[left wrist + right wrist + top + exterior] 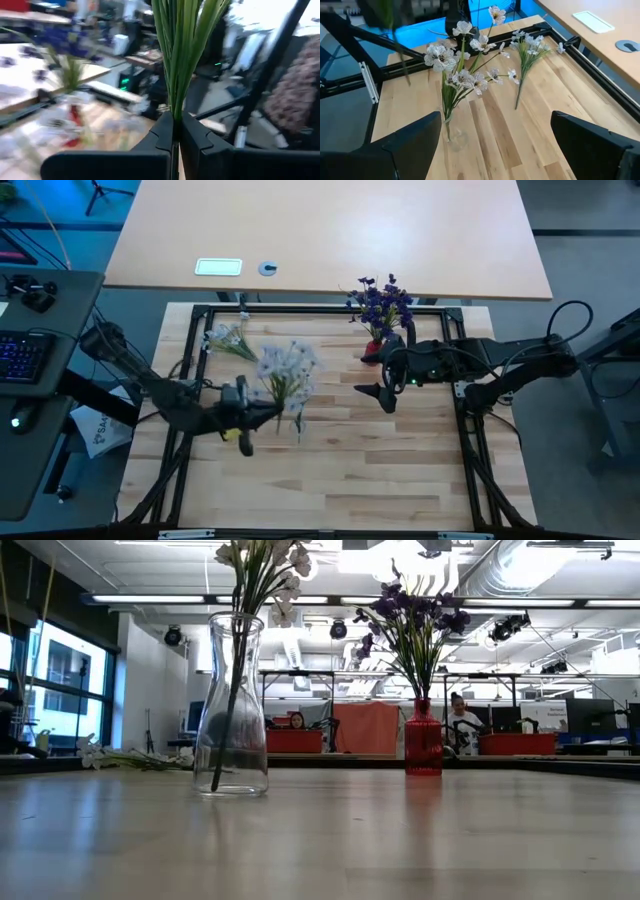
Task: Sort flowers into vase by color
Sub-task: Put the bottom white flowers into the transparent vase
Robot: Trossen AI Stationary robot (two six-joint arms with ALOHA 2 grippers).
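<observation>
- High view shows two vases on the worktop (pixel 330 480): a clear vase (pixel 231 705) with a bunch of white flowers (pixel 287 368), and a red vase (pixel 423 740) with a bunch of purple flowers (pixel 381 302).
- One loose white sprig (pixel 228 338) lies flat near the worktop's far left corner, well apart from both vases. Can't count the single stems in either bunch, they overlap too much.
- Left gripper (pixel 266 414) is up above the worktop with a separate bunch, not the one in the clear vase. Left wrist view has its two fingers (pixel 162 135) pressed together on a handful of green stems (pixel 181 55), so it's pinching them.
- Right gripper (pixel 383 380) hangs just beside the red vase, jaws spread wide, nothing in them.
- Low view: both vases stand upright, clear one to the left, red one farther back, with two people in the room behind.
</observation>
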